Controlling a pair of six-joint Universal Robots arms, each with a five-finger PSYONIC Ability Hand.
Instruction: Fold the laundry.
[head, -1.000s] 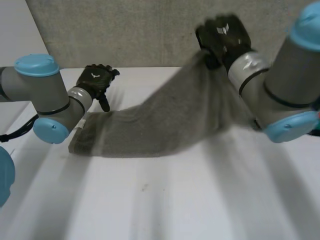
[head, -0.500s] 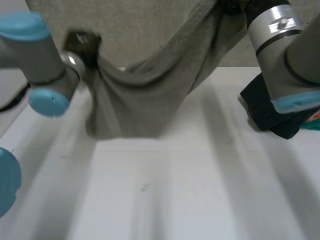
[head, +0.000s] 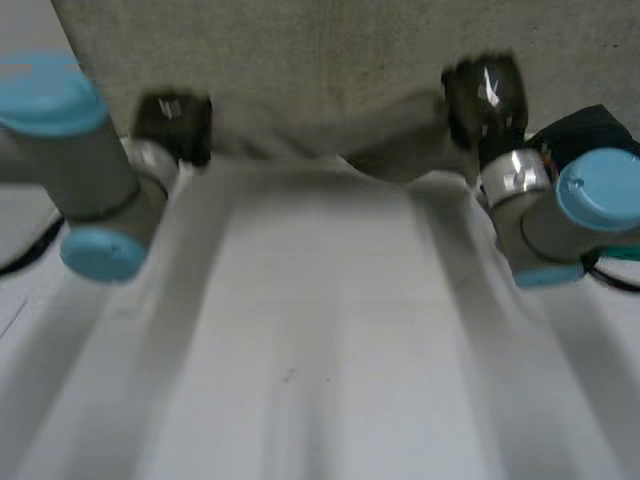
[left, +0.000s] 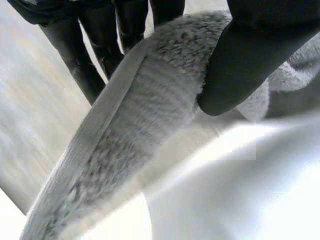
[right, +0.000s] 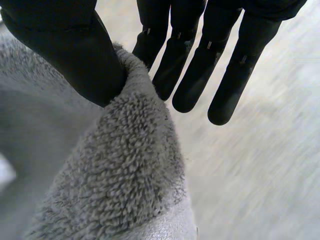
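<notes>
A grey fluffy towel (head: 400, 152) hangs stretched between my two hands over the table's far edge. My left hand (head: 172, 125) holds its left end; in the left wrist view the thumb (left: 260, 55) presses the towel's hemmed edge (left: 145, 105) against the fingers (left: 90, 65). My right hand (head: 485, 95) holds the right end; in the right wrist view the thumb (right: 65, 45) pinches a fold of towel (right: 125, 170) against the nearest finger, while the other fingers (right: 200, 65) stay straight.
The white table (head: 320, 350) spreads out in front of both arms. A dark pile of clothes (head: 590, 125) lies at the far right, behind my right arm. A grey wall (head: 300, 50) stands behind the table.
My left hand closed on the towel's left end and lifted it off the table. Both hands then carried the towel toward the far edge, and the right hand came down.
</notes>
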